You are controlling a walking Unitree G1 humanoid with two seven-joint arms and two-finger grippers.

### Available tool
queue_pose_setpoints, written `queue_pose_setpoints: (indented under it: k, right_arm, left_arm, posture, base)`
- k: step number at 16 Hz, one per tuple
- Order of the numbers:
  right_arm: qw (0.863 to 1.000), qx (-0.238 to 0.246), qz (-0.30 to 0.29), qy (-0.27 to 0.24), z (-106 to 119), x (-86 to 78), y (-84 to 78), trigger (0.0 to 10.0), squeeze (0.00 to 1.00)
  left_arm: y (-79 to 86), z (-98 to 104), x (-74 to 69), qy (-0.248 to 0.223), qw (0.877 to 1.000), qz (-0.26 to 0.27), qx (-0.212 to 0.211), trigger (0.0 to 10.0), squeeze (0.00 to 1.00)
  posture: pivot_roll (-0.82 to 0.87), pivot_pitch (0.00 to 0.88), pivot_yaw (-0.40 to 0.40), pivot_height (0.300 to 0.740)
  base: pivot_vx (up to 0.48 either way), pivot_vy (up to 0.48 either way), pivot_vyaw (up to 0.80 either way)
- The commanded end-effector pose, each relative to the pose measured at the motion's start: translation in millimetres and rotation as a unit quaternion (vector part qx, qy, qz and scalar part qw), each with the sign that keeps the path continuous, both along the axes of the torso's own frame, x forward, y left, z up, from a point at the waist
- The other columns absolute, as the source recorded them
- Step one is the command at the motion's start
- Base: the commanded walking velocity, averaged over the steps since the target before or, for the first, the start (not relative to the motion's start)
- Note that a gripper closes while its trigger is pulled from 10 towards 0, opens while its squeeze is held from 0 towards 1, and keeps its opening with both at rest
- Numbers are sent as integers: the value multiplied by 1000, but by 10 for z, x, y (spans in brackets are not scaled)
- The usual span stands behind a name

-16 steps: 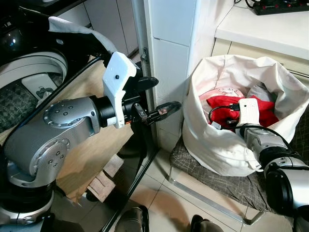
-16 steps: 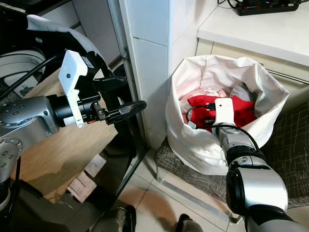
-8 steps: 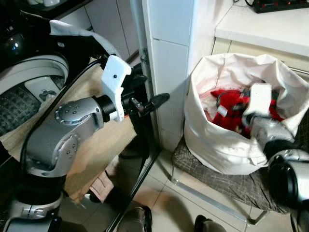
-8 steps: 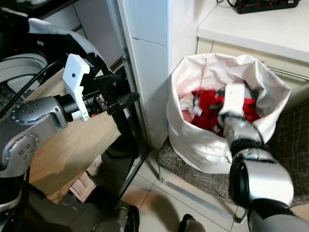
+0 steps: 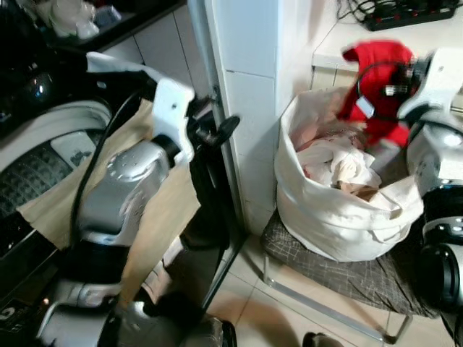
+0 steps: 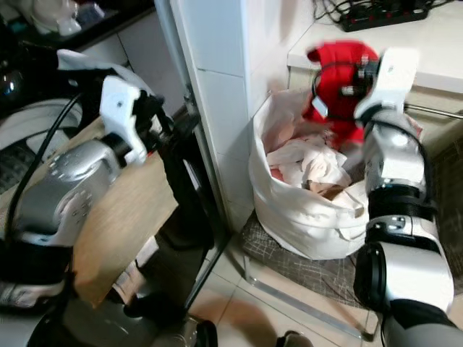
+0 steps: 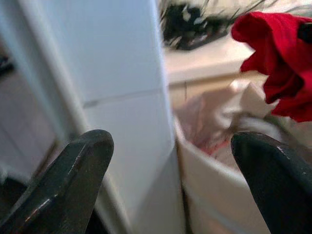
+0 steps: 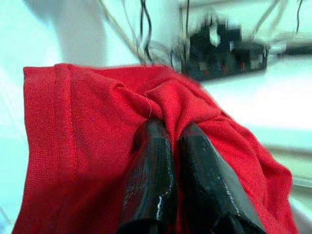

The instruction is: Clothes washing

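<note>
right wrist view: bunched knit red garment (image 8: pixel 92 126)

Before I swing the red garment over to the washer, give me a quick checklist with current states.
1. Right gripper pinching the red garment: ok, fingers closed on a fold.
2. Garment clear of the white laundry bag: ok, lifted above the rim.
3. Nothing else dragged out: ok, pale clothes lie in the bag.
4. Left gripper free: ok, fingers apart, holding nothing.
5. Washer drum ready to receive: cannot tell, partly hidden by the left arm.
</note>
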State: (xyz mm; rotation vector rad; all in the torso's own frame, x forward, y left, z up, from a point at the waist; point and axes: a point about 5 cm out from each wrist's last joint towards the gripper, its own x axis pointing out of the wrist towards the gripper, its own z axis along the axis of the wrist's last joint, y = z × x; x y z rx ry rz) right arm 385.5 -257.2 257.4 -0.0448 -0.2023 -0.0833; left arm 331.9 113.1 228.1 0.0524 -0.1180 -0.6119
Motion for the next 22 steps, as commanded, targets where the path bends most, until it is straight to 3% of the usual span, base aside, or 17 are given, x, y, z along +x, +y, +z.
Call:
queue_pose_setpoints:
  k: [1, 2, 4, 5, 8, 9, 10, 12, 13, 16, 20, 22]
  right_arm:
    - [999, 6, 27, -42, 275, -12, 67, 0, 0]
    - [996, 25, 63, -65, 482, -38, 137, 0, 0]
    - [989, 25, 129, -74, 694, -159, 293, 0, 0]
    - [984, 19, 160, -70, 723, -240, 390, 0, 0]
    - [978, 20, 200, -60, 673, -381, 550, 0, 0]
    - [972, 28, 230, -48, 583, -485, 683, 0, 0]
    - [972, 28, 230, -48, 583, -485, 683, 0, 0]
    - [966, 15, 258, -17, 383, -600, 836, 0, 0]
    - [966, -6, 258, -3, 302, -629, 871, 0, 0]
    - [965, 0, 262, 1, 294, -662, 901, 0, 0]
    - [959, -40, 281, -5, 309, -704, 962, 0, 0]
    - [952, -55, 300, -4, 296, -734, 1027, 0, 0]
  left_arm:
    - [-20, 19, 36, -3, 1000, -1, 1, 10000, 0]
    - [-79, 24, 50, 0, 1000, -9, -10, 10000, 0]
    - [-201, -1, 50, 14, 999, -24, -33, 10000, 0]
    - [-246, -8, 31, 26, 998, -28, -58, 10000, 1000]
    - [-265, -28, 9, 38, 995, -20, -88, 10000, 1000]
    - [-272, -29, -9, 51, 992, -19, -117, 10000, 1000]
    - [-272, -29, -9, 51, 992, -19, -117, 10000, 1000]
    - [-359, 99, -36, 66, 979, -41, -186, 10000, 1000]
    - [-392, 168, -44, 67, 975, -53, -207, 10000, 1000]
    - [-455, 264, -83, 67, 965, -84, -239, 10000, 1000]
    - [-467, 281, -76, 115, 938, -98, -313, 10000, 1000]
    - [-494, 314, -82, 136, 910, -112, -376, 10000, 1000]
  posture:
    - [-101, 0, 208, 740]
    - [-111, 0, 212, 740]
    - [-125, 0, 201, 740]
    - [-124, 0, 195, 740]
    - [-126, 0, 164, 740]
    - [-125, 0, 153, 740]
    - [-125, 0, 153, 740]
    - [-117, 0, 131, 740]
    - [-116, 0, 127, 740]
    - [-111, 0, 106, 740]
    - [-112, 0, 99, 740]
    - [-119, 0, 102, 740]
  base:
    - [0, 0, 0]
    - [0, 0, 0]
    - [0, 0, 0]
    - [0, 0, 0]
    - [0, 0, 0]
    - [0, 0, 0]
    - [0, 0, 0]
    - [0, 0, 0]
    - [0, 0, 0]
    - [0, 0, 0]
    - [0, 0, 0]
    - [0, 0, 0]
